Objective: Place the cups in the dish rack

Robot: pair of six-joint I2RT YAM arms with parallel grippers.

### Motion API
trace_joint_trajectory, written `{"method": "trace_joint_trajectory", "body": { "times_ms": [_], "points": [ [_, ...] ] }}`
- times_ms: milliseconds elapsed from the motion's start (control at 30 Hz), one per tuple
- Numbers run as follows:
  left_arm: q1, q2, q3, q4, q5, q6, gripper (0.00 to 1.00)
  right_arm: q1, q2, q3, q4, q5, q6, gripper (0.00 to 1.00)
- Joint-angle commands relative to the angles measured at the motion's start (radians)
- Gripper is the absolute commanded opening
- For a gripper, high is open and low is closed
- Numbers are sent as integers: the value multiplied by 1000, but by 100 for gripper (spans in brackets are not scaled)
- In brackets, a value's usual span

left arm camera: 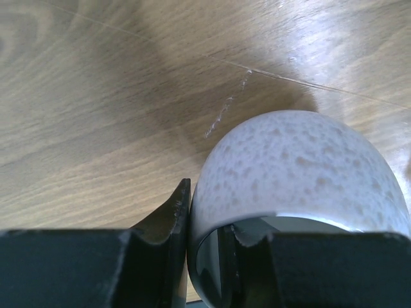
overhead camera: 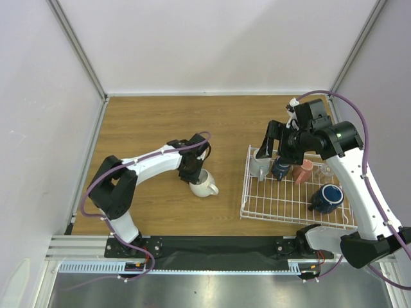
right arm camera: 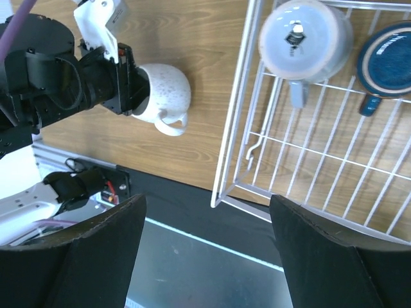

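Left gripper pinches the cream-white mug wall: one finger outside, one inside the rim, mug body ahead of the fingertips. Squeeze firm before lifting, and lift straight. Right gripper fingers spread, empty, with the dish rack beyond them.

Right wrist view: my right fingers are blurred and cut by the bottom edge. The dark blue mug is cut by the right edge, and the dish rack runs off the top and right.

Left wrist view: the cream-white mug is cut at the bottom and its handle is out of sight. My left fingers straddle its wall and squeeze it.

Top view: my right arm partly covers the pale grey-blue mug. The clear glass is small but can be made out.
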Motion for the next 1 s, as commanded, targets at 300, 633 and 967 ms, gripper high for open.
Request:
{"method": "trace_joint_trajectory", "body": {
  "times_ms": [300,633,967],
  "points": [
    [0,-458,225,201,46,75,0,-33,9,-6,193,-385,51,86],
    [0,-766,130,553,-8,164,0,-22,-16,-134,756,-732,650,89],
    [-2,-799,133,722,-43,196,0,205,61,-134,1410,-684,1188,88]
  ]
}}
